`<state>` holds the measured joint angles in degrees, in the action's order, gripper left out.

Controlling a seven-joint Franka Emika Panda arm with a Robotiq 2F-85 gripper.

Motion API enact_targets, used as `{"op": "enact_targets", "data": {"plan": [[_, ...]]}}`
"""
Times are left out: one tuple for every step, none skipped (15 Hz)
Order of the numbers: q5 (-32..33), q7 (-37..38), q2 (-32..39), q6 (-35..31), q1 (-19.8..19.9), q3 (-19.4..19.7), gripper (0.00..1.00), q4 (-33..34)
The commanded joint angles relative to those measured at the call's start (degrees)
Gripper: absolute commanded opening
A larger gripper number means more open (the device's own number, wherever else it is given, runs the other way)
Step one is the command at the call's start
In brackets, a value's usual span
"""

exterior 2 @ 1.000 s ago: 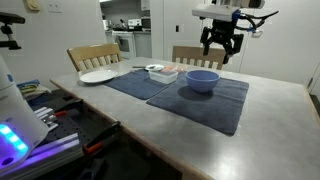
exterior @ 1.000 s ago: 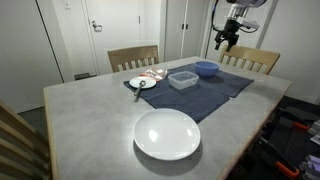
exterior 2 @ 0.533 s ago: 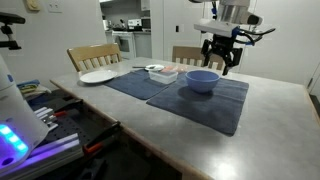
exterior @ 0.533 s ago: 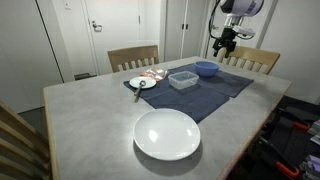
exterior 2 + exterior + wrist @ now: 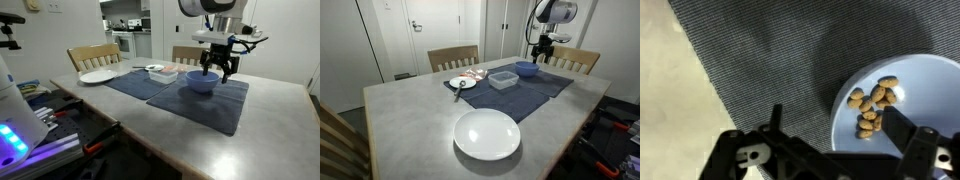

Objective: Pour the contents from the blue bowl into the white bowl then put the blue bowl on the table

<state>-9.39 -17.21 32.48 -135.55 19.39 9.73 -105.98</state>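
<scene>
Hovering the black Robotiq gripper (image 5: 217,71) just over one edge of the blue bowl (image 5: 203,81), with both fingers (image 5: 775,118) spread wide apart and gripping nothing. Standing upright on the dark cloth mat (image 5: 750,60), with the mouth turned straight up: round, deep and smooth-walled, solid medium blue outside and paler inside in the wrist view. Holding a small heap of tan, oval, nut-like pieces (image 5: 873,105) bunched on the inner floor, toward the side nearest the gripper. Showing, in the wrist view, a fine ribbed weave across the mat, with one finger above the bowl's rim and the other over bare cloth. Next to a second dark mat with a square translucent container (image 5: 503,79) just beside the bowl and a small white plate (image 5: 462,83) with cutlery on it at the mat's far end. Covering part of the pale grey, stone-look matte table (image 5: 410,120) with rounded corners. Lying well apart from the bowl, near the table's front edge in an exterior view: a large, round, plain white plate (image 5: 487,134). Flanking the far side, wooden slat-back chairs (image 5: 453,58).
</scene>
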Motion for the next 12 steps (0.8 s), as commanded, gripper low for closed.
{"op": "enact_targets", "data": {"plan": [[0.5, 2.4, 1.6, -2.3, 0.7, -0.8, 1.00, 1.0], [0.3, 2.8, 1.7, -2.8, 0.7, -1.0, 1.00, 0.8], [0.1, 3.1, 2.0, -3.4, 0.8, -1.1, 1.00, 0.8], [-0.2, 3.4, 2.1, -4.0, 1.0, -1.3, 1.00, 0.5], [-0.4, 3.7, 2.3, -4.4, 1.1, -1.4, 1.00, 0.5], [-0.7, 4.0, 2.3, -5.1, 1.2, -1.6, 1.00, 0.2], [-0.8, 4.2, 2.5, -5.5, 1.3, -1.7, 1.00, 0.1], [-0.9, 4.4, 2.4, -6.3, 1.4, -1.8, 1.00, -0.2], [-0.9, 4.7, 2.4, -6.7, 1.4, -1.8, 0.99, -0.4], [-0.8, 4.8, 2.5, -7.0, 1.4, -1.7, 0.75, -0.5], [-0.8, 4.9, 2.7, -7.3, 1.5, -1.7, 0.75, -0.5], [-0.7, 4.9, 2.9, -7.6, 1.6, -1.8, 0.71, -0.6]]}}
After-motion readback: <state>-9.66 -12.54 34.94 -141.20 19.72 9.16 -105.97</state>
